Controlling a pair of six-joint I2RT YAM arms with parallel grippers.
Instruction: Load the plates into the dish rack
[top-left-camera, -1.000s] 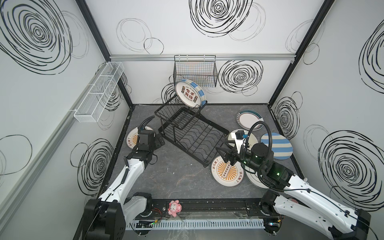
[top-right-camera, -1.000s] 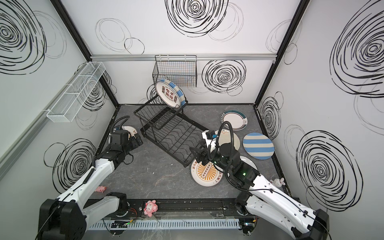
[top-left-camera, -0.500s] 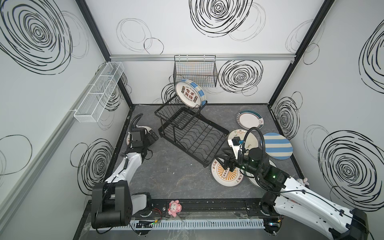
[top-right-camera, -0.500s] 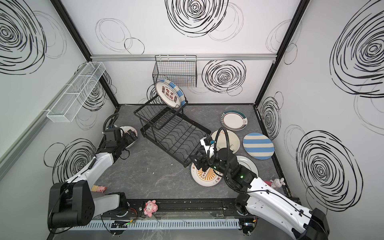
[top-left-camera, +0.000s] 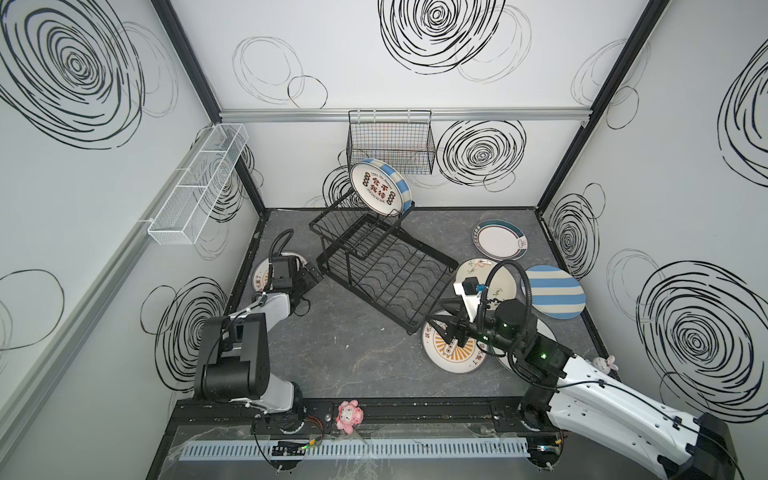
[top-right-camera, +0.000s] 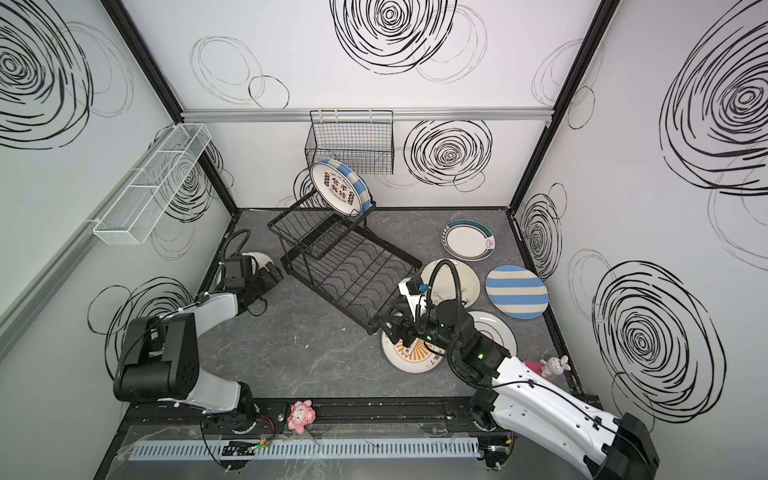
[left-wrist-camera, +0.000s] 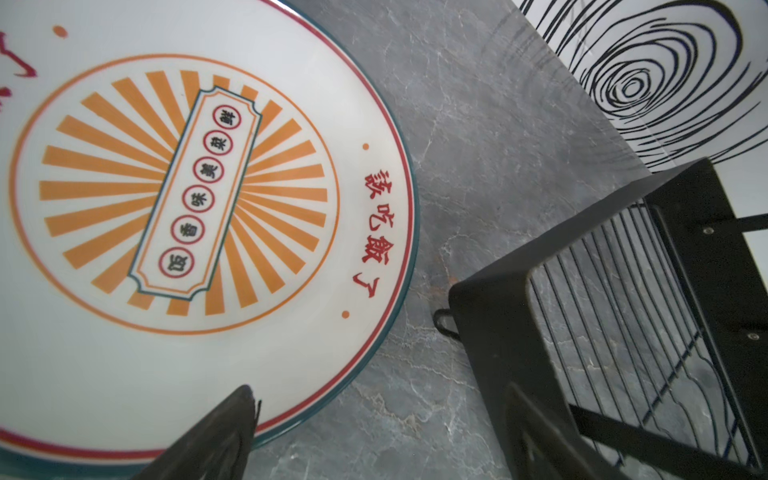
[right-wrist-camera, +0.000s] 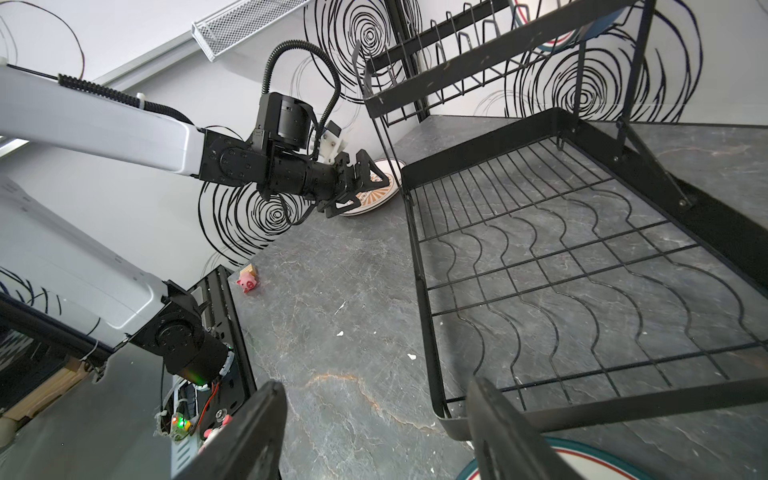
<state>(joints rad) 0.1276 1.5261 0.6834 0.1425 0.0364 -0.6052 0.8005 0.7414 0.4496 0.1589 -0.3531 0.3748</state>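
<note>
Black wire dish rack (top-left-camera: 388, 274) sits on the table (top-left-camera: 353, 357), its near corner just ahead of my right gripper (top-left-camera: 441, 333). My right gripper: jaws spread wide, nothing between them, hovering over sunburst plate A (top-left-camera: 455, 360), which lies flat directly beneath. In the right wrist view 1 finger (right-wrist-camera: 511, 432) crosses that plate's teal rim, with the rack's front bar just beyond the fingertips.

My left gripper (top-left-camera: 311, 277): jaws spread too, empty. 1 finger (left-wrist-camera: 220, 432) hangs over the rim of sunburst plate B (left-wrist-camera: 187, 187), flat on the table; the other finger sits toward the rack's end corner. Contact with either, I cannot tell.

2 plates are loaded: the red-character plate (top-left-camera: 380, 189) and a blue-striped plate behind it stand tilted on the rack's upper tier, well beyond both grippers.

Flat on the table behind my right gripper: cream plate (top-left-camera: 473, 268) nearest, blue-striped plate (top-left-camera: 552, 291) beside it, teal-rimmed plate (top-left-camera: 498, 245) farther off, and a white plate (top-right-camera: 500, 322) partly hidden under my right arm.
</note>
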